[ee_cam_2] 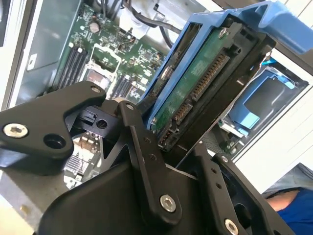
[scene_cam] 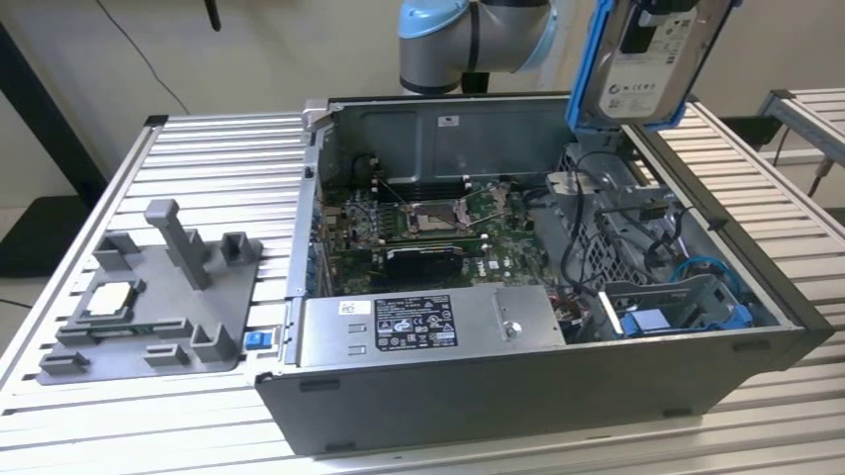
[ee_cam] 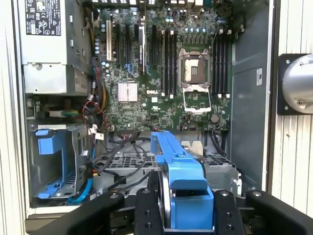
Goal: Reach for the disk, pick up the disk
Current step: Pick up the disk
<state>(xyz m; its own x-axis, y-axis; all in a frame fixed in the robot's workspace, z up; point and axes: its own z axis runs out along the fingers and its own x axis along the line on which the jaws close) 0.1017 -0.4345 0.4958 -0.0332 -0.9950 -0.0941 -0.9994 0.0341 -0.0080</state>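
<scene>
One disk [scene_cam: 643, 67], silver-grey with white label and blue bracket, is lifted clear above the open computer case [scene_cam: 528, 396], up at the far corner on the exterior view's right, tilted near upright. One arm [scene_cam: 469, 40] behind it. The pincer [ee_cam: 186, 215] is clamped on the disk: in the first wrist view its black links sit on both sides of the blue bracket [ee_cam: 183, 181]; in the second wrist view the disk [ee_cam_2: 195, 83] shows its green circuit underside and connector edge, pinched between the black fingers [ee_cam_2: 142, 142].

One case, lying open on the slatted metal table [scene_cam: 212, 148]. Inside: one green motherboard [scene_cam: 422, 233] with one empty processor socket [ee_cam: 194, 68], one grey power supply [scene_cam: 422, 322] with label, one blue plastic bay [scene_cam: 667, 317] without a drive at the near corner on the exterior view's right, and loose black cables [scene_cam: 588, 218].

On the exterior view's left, well apart from the case, one grey fixture [scene_cam: 152, 297] on the table, with one small square silver chip [scene_cam: 106, 297] resting on it.
</scene>
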